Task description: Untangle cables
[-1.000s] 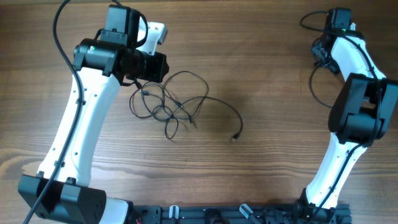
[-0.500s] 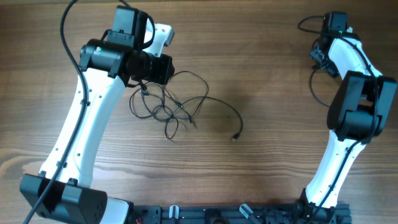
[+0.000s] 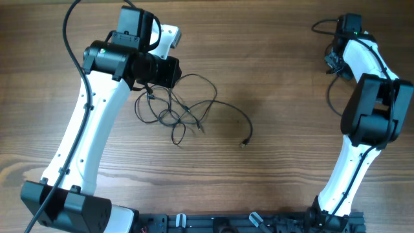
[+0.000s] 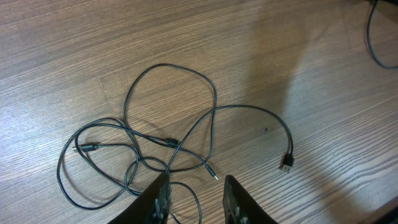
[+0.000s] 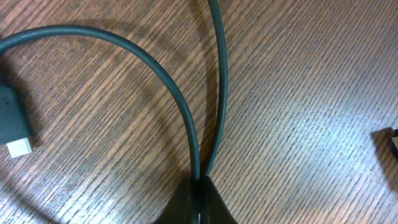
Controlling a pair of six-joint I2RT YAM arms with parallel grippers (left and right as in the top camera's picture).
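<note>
On the wooden table, left of centre, the tangled cables lay beneath the left gripper, jaws slightly apart, while the right gripper clamped a looped cable; lifting one outer loop slowly seemed wisest.

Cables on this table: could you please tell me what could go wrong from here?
The right gripper pinches two cable strands together; pulling might tighten a loop rather than free it.
The left gripper hangs open over the tangle, where strands cross closely; closing may catch several at once.
</note>
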